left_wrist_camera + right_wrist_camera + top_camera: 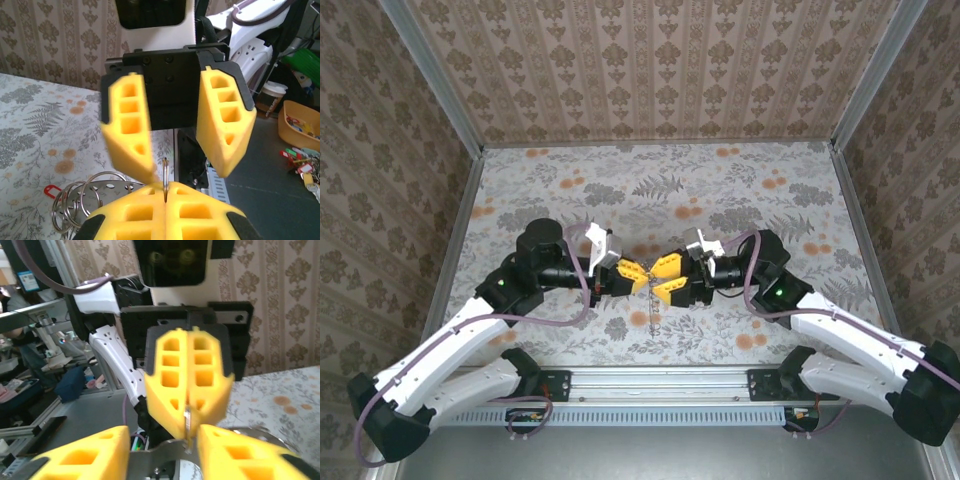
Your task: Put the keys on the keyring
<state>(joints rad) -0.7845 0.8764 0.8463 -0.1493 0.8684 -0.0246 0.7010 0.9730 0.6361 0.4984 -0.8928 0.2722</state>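
My left gripper [165, 192] is shut on the keyring [165, 174], a thin metal hoop seen edge-on that stands up from between its yellow fingers. Facing it, my right gripper [187, 170] is open, one finger on each side of the hoop and not touching it. In the right wrist view the hoop [187, 421] pokes out below the left gripper [187, 410], between the spread fingers of the right gripper [162, 440]. From above, the left gripper [632, 274] and right gripper [668, 278] meet tip to tip, and something small [653, 312] dangles beneath them. A red tag of the keys [49, 190] peeks out beside a bunch of steel rings [82, 200].
Patterned walls [650, 70] close off the flowered table on three sides, and a metal rail [660, 380] runs along its near edge. Beyond the table, an orange box [300, 127] and a heap of coloured key tags [302, 165] lie on a dark surface.
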